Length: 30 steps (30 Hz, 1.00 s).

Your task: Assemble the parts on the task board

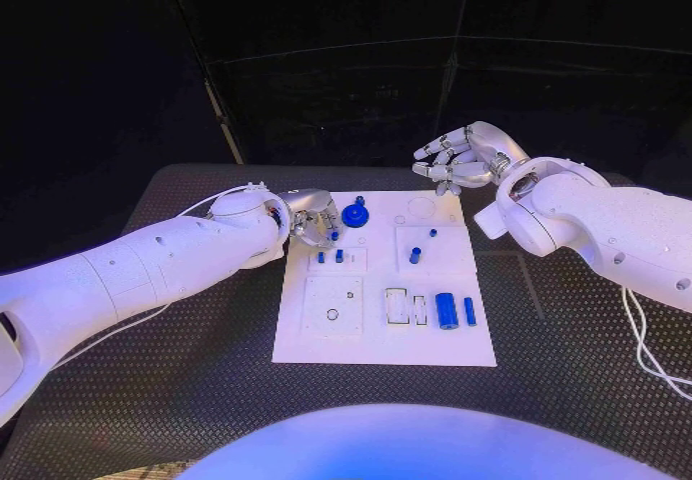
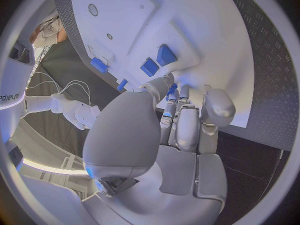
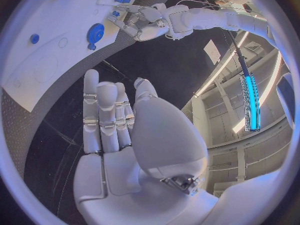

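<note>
Black counter (image 1: 173, 400), white task board (image 1: 382, 345) centred on it. Left robot hand (image 1: 310, 218) at the board's left edge, fingers curled down by small blue parts (image 1: 330, 256) (can't tell if it grips one). Right robot hand (image 1: 464, 155) raised past the far right corner, fingers loosely apart, holding nothing. Blue gear (image 1: 356, 214) near far edge; blue cylinder (image 1: 446, 310) lies near right.

We see a white task board (image 1: 378, 345) carrying small blue parts (image 1: 447, 310), including a round blue gear-like piece (image 1: 356, 215). The tabletop (image 1: 173, 380) is black with a raised diamond tread pattern. Both arms are white, the left hand (image 1: 312, 216) and right hand (image 1: 462, 155) silver.
</note>
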Tool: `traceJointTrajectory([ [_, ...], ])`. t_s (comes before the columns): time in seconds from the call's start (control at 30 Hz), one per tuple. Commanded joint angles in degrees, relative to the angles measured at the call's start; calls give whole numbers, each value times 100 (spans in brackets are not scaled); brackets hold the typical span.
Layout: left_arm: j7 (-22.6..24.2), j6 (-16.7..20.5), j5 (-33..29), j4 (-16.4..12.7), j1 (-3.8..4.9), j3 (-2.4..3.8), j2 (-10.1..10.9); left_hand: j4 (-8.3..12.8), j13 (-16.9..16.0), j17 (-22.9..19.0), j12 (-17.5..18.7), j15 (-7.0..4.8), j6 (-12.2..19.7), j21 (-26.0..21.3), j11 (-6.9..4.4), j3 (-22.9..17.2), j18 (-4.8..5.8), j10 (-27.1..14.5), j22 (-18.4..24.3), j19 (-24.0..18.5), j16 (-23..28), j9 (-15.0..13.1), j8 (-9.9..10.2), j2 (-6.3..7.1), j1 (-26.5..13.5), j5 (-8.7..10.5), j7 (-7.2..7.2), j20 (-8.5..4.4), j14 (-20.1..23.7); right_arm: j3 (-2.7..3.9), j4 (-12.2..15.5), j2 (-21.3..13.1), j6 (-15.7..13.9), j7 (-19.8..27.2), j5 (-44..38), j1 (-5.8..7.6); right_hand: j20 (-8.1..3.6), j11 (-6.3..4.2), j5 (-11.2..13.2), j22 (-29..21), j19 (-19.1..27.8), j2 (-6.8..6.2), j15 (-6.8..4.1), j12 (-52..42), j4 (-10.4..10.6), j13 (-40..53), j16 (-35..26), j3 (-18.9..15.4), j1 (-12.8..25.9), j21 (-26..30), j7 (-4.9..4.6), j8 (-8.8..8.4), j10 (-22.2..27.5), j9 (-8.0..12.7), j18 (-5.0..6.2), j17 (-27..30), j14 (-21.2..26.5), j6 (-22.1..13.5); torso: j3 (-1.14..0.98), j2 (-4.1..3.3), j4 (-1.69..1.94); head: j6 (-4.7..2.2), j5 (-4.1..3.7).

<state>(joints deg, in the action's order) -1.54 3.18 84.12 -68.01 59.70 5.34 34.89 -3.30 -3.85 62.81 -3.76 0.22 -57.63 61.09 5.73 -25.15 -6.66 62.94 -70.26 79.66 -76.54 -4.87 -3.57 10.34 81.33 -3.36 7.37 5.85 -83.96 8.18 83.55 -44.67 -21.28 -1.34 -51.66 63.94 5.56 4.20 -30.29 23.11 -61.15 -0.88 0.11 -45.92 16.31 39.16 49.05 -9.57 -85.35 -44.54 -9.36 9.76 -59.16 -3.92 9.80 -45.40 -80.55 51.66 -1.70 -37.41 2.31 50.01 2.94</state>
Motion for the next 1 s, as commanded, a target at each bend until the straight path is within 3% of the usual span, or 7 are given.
traceJointTrajectory([
  [0.03, 37, 82, -32, -19, 2, 5, 28, -2, 6, -6, 16, 38, 54, -26, 2, 46, 57, -37, 6, -14, 13, 6, -4, 5, -36, 14, 2, 40, -95, 4, -6, -7, 44, 8, -27, 10, 18, -3, -38, -11, -39, -6, -18, -12, -8, -14, -61, 48, -29, 43, 13, 35, 64, 3, 69, 40, 15, -28, 0, 2, 2, -1, 2],
  [0.23, 48, 177, -100, -75, -4, 20, 148, -1, 6, -6, 15, 40, 53, -32, 3, 46, 55, -45, 10, -15, 12, 8, -6, 1, -33, 13, 4, 42, -96, 4, -124, -15, 298, -116, -511, 9, 31, 1, 208, -23, -36, -18, -42, 610, -82, -482, -135, 240, -327, 78, 14, 110, 420, -13, 72, 36, 79, 101, 6, 0, 1, -1, -16],
  [0.43, 225, 467, -841, -174, -7, 189, 418, -2, -14, -22, -32, 33, -16, -97, -11, 28, 37, 15, 48, -28, 10, 16, -42, -58, -24, 12, 41, 46, -95, 4, -303, -23, 792, -275, -1718, 9, -53, -44, 835, 134, -254, -82, -100, 1753, -239, -1483, 426, 666, -851, -187, 51, 192, 122, -3, 64, -533, -267, 470, 1, 4, 2, -1, -19],
  [0.57, 450, 699, -1894, -318, -6, 269, 723, -66, -44, -55, -116, 10, -138, -191, -44, 35, 16, 170, 103, -50, 18, 17, -89, -112, -107, 12, 113, 34, -87, 3, -332, -49, 1118, -453, -2928, -40, -69, -45, 923, 279, -280, -202, -102, 2434, -231, -2033, 850, 901, -893, -397, 91, 167, -151, 8, 72, -969, -409, 673, 1, 4, 2, -1, -35],
  [0.7, 792, 922, -3167, -501, -6, 298, 991, -127, -74, -80, -212, 3, -197, -272, -56, 43, 4, 336, 148, -78, 30, 26, -106, -149, -177, 11, 150, 26, -74, 4, -289, -76, 1331, -652, -3989, -135, -71, -49, 1038, 371, -272, -286, -103, 2778, -194, -2317, 1177, 1033, -849, -524, 144, 93, -263, 10, 72, -1289, -483, 761, 14, 2, 10, -1, -140],
  [0.87, 1400, 1100, -5169, -910, -56, 305, 1263, -139, -74, -870, -269, 21, -287, -1250, -36, 35, -165, 350, 762, -518, 516, 41, -151, -173, -171, 9, 189, 40, 239, 4, -195, -86, 1426, -821, -4789, -274, -60, -13, 1191, 446, -249, -378, -74, 3045, -146, -2562, 1417, 1130, -767, -621, 140, -30, -278, 16, 68, -1519, -517, 759, 11, -7, -6, -1, -244],
  [1.0, 1691, 1117, -5978, -1191, -121, 306, 1370, -142, -68, -1595, -302, 36, -320, -1998, -25, 55, -285, 324, 1227, -880, 986, 54, -178, -181, -167, 11, 195, 57, 557, 2, -154, -63, 1434, -900, -5078, -354, -17, 68, 1310, 508, -244, -479, -18, 3274, -109, -2752, 1546, 1145, -680, -684, 76, -169, -94, 24, 55, -1637, -529, 638, 12, -2, 5, -1, -267],
])
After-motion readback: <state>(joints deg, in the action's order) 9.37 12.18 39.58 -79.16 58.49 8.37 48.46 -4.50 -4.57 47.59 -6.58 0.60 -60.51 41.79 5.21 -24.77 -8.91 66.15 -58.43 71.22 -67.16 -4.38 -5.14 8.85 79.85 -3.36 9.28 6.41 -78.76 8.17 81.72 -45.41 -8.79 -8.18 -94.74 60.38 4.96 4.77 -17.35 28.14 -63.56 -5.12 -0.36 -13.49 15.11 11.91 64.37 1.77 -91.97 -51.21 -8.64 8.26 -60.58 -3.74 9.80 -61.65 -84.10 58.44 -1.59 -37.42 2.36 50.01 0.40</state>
